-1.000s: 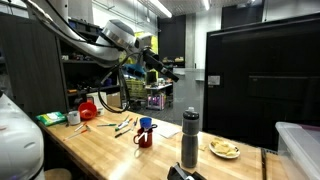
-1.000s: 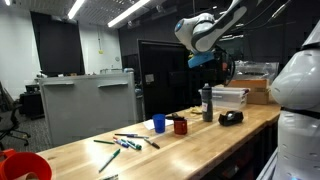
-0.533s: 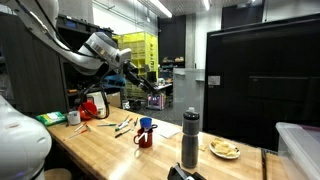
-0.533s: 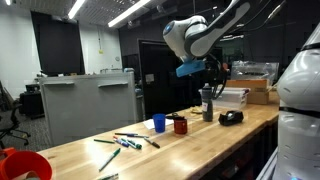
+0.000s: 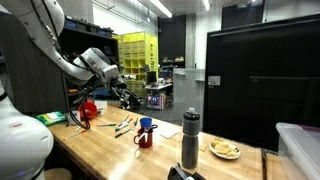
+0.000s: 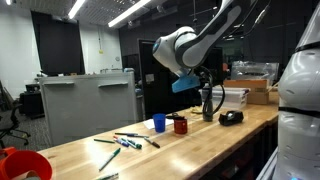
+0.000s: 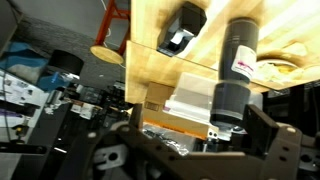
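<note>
Now lower: arm has swung down from overhead, pincer (image 5: pixel 124 93) spread and empty, above the table (image 5: pixel 100 150), facing the dark bottle (image 7: pixel 236 70).

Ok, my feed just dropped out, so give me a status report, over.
Gripper open, empty, in the air above the table. Red mug and pens nearest below it, not touched. Nothing in the way.

Dim lab with ceiling strip lights (image 5: pixel 155 8), a black cabinet (image 5: pixel 262 85) and wooden workbench (image 5: pixel 100 150).
</note>
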Robot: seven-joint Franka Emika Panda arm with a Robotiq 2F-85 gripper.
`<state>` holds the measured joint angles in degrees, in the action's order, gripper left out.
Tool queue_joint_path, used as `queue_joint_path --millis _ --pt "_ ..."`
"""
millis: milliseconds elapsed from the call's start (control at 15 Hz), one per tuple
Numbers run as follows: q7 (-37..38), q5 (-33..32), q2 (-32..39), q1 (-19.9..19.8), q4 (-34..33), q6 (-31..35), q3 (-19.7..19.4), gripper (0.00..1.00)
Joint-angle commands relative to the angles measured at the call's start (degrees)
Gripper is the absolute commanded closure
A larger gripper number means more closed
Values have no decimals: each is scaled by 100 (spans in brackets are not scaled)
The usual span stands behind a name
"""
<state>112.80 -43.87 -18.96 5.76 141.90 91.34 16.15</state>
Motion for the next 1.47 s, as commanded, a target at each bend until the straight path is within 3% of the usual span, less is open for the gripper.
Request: queue_joint_path --millis 0,400,667,800,1000,1400 --pt "917 541 875 70 -548 -798 71 0" --pt "1609 1089 1888 126 -1213 -1126 -180 0" --pt "2505 1015 2327 181 -1573 -1275 -371 0" --pt "2833 910 2282 221 -1586 -994 -430 0" --pt "2946 264 2081 357 -1403 -386 -376 0" --pt "3116 -1325 1974 610 -1101 161 -319 0"
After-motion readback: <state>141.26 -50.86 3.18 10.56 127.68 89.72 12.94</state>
